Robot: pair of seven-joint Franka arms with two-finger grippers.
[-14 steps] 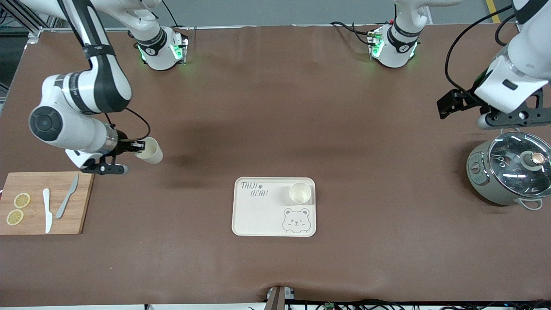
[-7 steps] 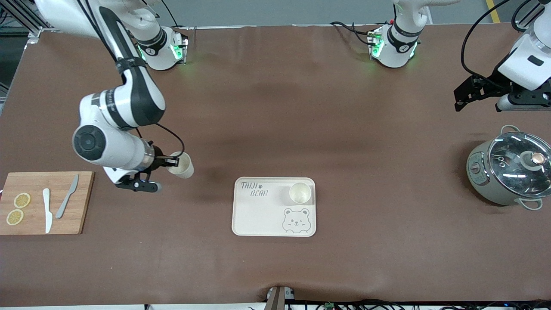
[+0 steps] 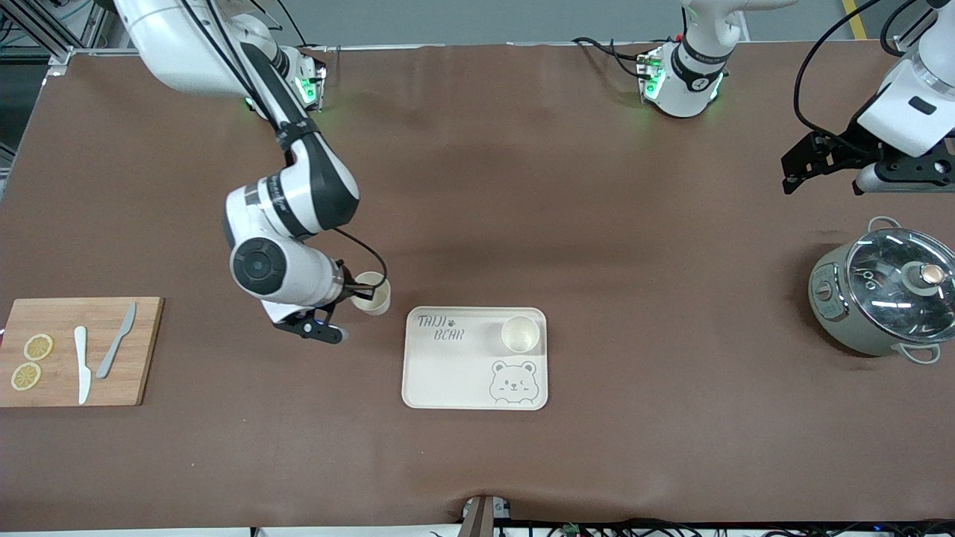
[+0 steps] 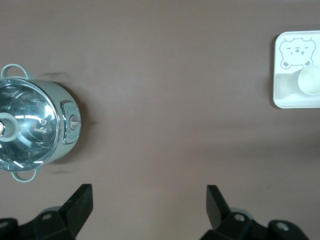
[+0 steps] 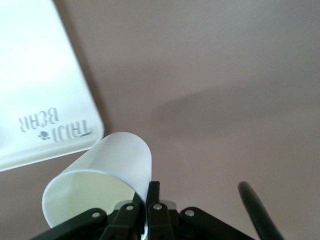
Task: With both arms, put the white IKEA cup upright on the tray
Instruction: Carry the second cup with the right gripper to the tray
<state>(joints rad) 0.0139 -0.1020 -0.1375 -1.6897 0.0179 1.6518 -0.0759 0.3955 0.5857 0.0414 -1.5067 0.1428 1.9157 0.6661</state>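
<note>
Front view: nearest the camera lies the tray [image 3: 448, 373], flat on the brown surface [image 3: 634, 462] with bare room along every edge; one white cup [image 3: 520, 333] stands upright in it, beside the edge farthest from the camera and above the bear drawing. Toward the right arm's end, the wooden cutting board [image 3: 142, 350] carries two lemon slices [image 3: 31, 361] and two knives [image 3: 97, 358], well apart from the tray. The right hand [image 3: 357, 292] is clamped shut on the rim of a second white cup [image 3: 373, 294], held in the air just off the tray's lettered corner, not yet over it. Toward the left arm's end sits a lidded pot [image 3: 884, 298], and the left hand [image 3: 802, 165] waits above the bare surface near it, fingers [image 4: 80, 202] spread wide and empty.
</note>
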